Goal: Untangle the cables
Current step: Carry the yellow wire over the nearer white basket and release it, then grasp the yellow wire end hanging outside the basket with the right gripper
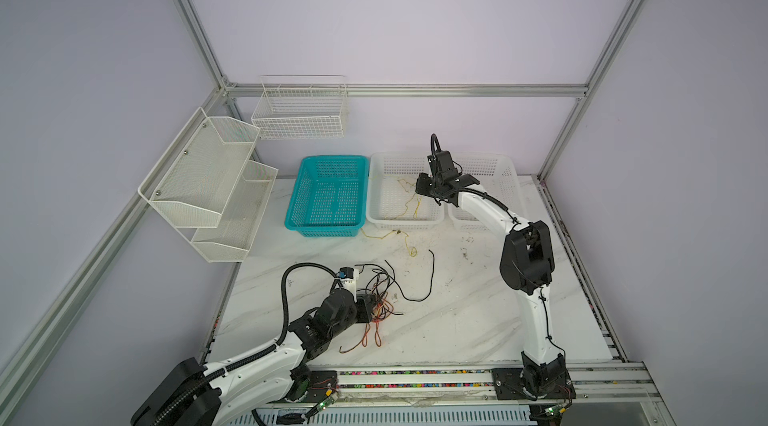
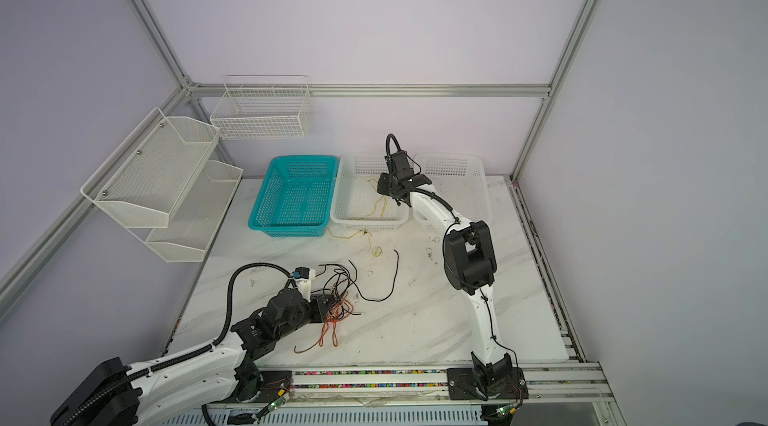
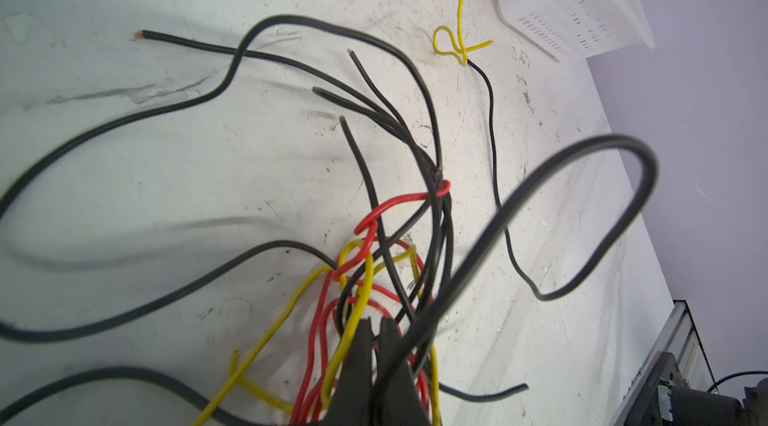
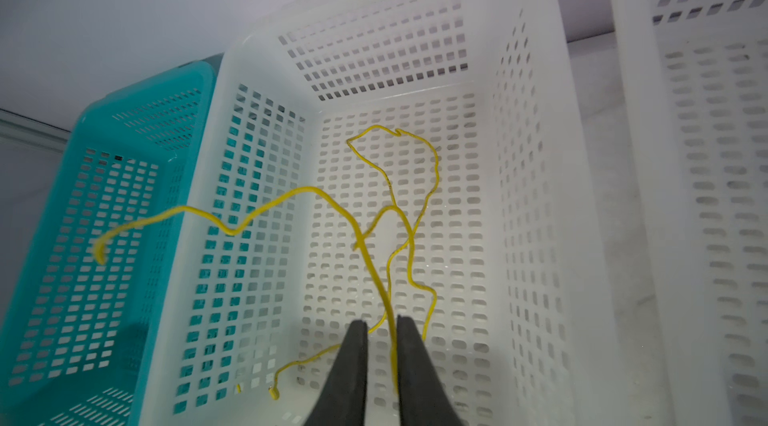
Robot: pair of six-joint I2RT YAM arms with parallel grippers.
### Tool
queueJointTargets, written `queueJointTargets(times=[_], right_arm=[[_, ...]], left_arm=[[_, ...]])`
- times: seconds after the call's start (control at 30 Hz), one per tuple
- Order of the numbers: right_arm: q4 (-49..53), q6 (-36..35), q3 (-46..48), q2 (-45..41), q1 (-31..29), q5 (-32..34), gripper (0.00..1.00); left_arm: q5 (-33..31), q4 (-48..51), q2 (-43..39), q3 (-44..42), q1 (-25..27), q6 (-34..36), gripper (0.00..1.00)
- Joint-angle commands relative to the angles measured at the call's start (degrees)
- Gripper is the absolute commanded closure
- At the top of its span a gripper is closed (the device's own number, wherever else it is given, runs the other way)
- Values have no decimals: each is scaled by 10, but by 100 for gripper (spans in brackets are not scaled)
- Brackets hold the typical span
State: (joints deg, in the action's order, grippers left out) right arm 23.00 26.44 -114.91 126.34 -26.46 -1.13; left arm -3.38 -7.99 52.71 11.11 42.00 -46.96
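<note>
The cables (image 1: 384, 309) are a knot of black, red and yellow wires (image 3: 415, 216) lying on the marble table near its front left. My left gripper (image 1: 373, 304) (image 3: 376, 322) sits inside that knot with its jaws closed and strands lying round both fingers. A loose black cable (image 1: 430, 278) curls off to the right of it. Over the middle white basket (image 1: 386, 220) hangs my right gripper (image 1: 437, 200) (image 4: 382, 324), jaws slightly apart. A yellow cable (image 4: 361, 236) runs between them against one finger and coils in the basket. Another yellow cable (image 1: 386, 234) lies on the table before the basket.
A teal basket (image 1: 322, 229) stands left of the white one, and a second white basket (image 1: 498, 170) stands behind the right arm. White mesh racks (image 1: 208, 178) and a wire basket (image 1: 301, 112) hang on the left and back walls. An aluminium rail runs along the front edge.
</note>
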Motion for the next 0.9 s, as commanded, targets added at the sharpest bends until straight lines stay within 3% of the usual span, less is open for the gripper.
queueJointTargets(times=[0.0, 0.23, 0.43, 0.57, 0.87], right_arm=[[11, -4, 2, -36, -2, 9, 72], [-9, -12, 67, -103, -8, 3, 65], [-94, -25, 234, -221, -32, -32, 53], [-117, -37, 311, -265, -53, -62, 51], [-153, -68, 466, -315, -118, -37, 46]], left_arm=[[-8, -1, 3, -13, -3, 0, 100], [-2, -15, 26, -5, -3, 1, 100], [-7, -20, 30, -8, -3, 2, 100], [-8, -28, 44, -5, -3, 5, 100], [-4, -44, 67, -3, -3, 9, 100]])
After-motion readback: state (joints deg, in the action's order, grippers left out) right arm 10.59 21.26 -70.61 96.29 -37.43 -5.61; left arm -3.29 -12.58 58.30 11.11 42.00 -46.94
